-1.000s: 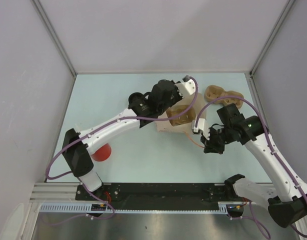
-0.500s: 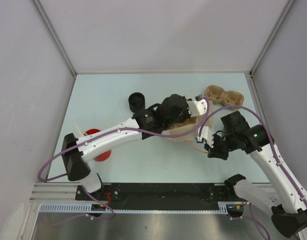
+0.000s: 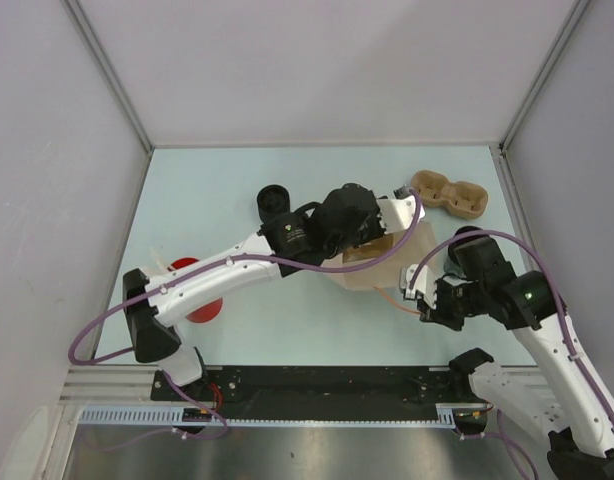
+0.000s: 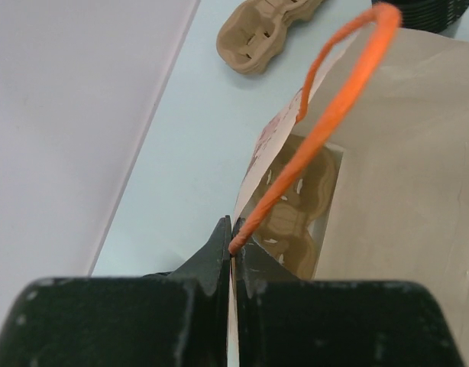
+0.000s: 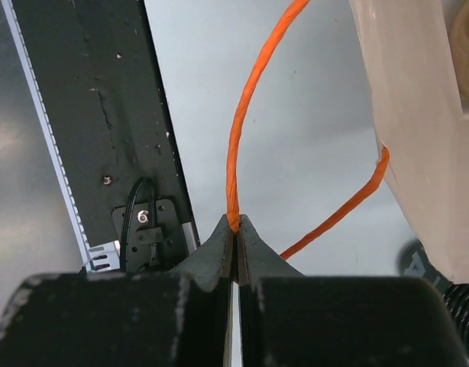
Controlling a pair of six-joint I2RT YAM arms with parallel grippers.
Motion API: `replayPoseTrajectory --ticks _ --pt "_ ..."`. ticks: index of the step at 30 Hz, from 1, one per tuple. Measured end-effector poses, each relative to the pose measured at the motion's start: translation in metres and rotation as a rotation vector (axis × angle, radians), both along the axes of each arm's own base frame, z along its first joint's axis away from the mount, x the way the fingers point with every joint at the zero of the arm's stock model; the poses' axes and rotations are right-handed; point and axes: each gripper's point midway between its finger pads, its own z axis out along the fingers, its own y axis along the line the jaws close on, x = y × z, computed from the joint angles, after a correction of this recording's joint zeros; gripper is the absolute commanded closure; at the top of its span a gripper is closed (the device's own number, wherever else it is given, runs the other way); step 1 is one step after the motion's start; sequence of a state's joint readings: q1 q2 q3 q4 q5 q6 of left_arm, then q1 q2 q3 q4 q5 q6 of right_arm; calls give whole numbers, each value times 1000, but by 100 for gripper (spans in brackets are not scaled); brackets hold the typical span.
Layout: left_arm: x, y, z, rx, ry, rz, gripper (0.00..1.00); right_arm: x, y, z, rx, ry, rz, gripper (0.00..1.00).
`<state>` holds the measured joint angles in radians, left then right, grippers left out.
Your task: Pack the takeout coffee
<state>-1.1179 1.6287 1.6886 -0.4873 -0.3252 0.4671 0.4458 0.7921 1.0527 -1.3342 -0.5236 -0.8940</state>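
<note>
- Left tool [image 4: 232,248] is pinched shut on the orange handle [image 4: 334,115] of the paper bag [image 4: 402,153]. The right tool [image 5: 236,229] is pinched shut on the second orange handle [image 5: 236,138]. I judge that pulling hard in opposite directions could tear a thin handle from the paper.
- I see a cup carrier [image 4: 292,218] lying inside the bag. If one tool lifts higher than the other, the bag could tip and spill it.
- I see the red cup [image 3: 205,308] on the table [image 3: 217,180], well apart from the bag and partly hidden by the left arm. Both tools are occupied, so freeing one to fetch it risks the bag mouth collapsing.
- A spare carrier [image 3: 447,193] lies near the bag, and a swinging bag could knock it.
</note>
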Motion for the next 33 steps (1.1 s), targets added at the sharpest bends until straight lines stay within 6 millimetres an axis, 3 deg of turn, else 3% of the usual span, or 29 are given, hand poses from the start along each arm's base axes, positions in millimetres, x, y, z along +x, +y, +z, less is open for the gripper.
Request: replayPoseTrajectory --ticks 6,16,22,25,33 --pt "-10 -2 -9 23 28 -22 100 -6 -18 -16 -39 -5 -70 100" --pt "3 2 0 44 -62 16 100 9 -27 -14 -80 -71 -130 100" --pt "0 6 -20 109 -64 -5 100 12 -40 -31 -164 -77 -132 100" --pt "-6 6 -33 148 -58 -29 100 13 -42 -39 -191 -86 -118 100" --pt "-38 -10 -45 181 -29 -136 100 10 -49 -55 -247 -102 -98 100"
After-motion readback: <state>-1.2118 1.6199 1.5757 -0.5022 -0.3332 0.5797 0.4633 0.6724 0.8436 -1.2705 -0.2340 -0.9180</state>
